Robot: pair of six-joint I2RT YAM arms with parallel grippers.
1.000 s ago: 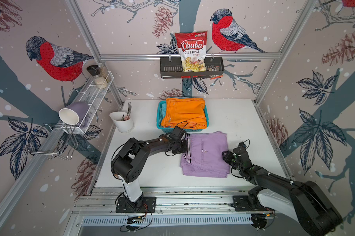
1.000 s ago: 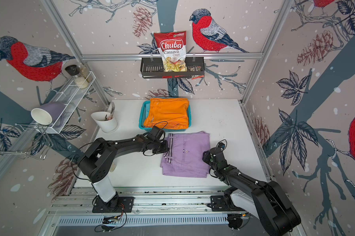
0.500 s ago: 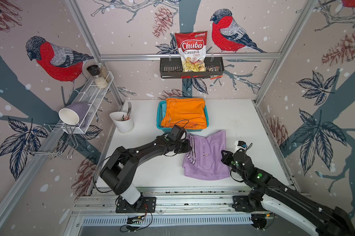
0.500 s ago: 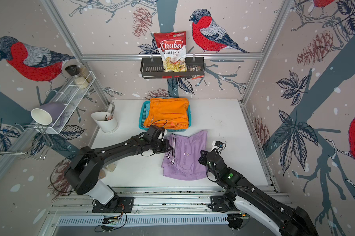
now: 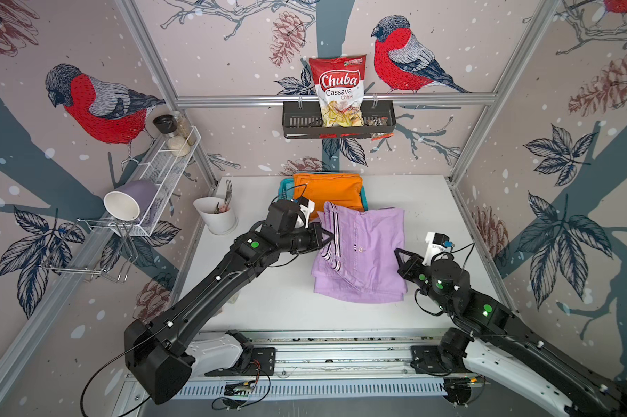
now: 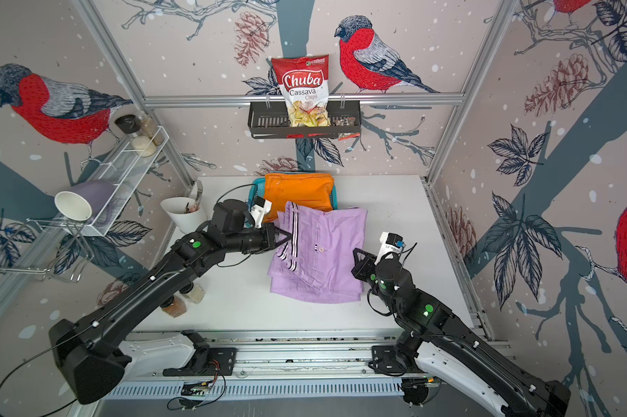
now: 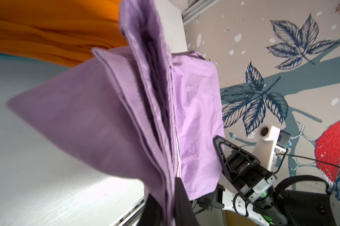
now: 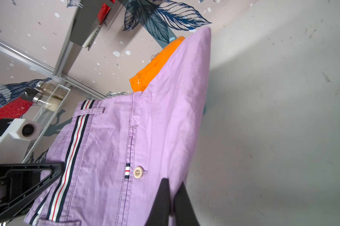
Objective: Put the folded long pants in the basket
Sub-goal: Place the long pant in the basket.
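In both top views the lilac pants (image 5: 359, 254) are being held between the two arms over the middle of the surface (image 5: 268, 296). Their far corner is overlapping the orange pants (image 5: 328, 193), which are filling the turquoise basket (image 5: 284, 189) at the back. I cannot tell whether their near edge is touching the surface. The left claw (image 5: 325, 238) is pinching the striped edge tight, and the right claw (image 5: 398, 254) is clamping the opposite edge.

A white cup (image 5: 216, 220) with a fork is standing beside the basket, close to the left wrist. Two bottles (image 6: 193, 293) are sitting at the surface's edge, partly under the left arm. A black rack (image 6: 268, 124) holding a chips bag (image 6: 303, 90) is hanging on the back wall. A wire shelf (image 5: 160, 169) carrying a mug (image 5: 131, 202) is running along the side wall, well apart from the pants.

In the left wrist view, the dark fingers (image 7: 181, 205) are squeezing the bundled lilac layers, which are blocking much of the view. The orange pants are showing behind, and the right claw is sitting at the far edge.

In the right wrist view, the fingers (image 8: 161, 199) are gripping the plain edge near a button (image 8: 138, 172). The left claw is lying against the striped trim, and the orange pants are peeking past the lilac cloth.
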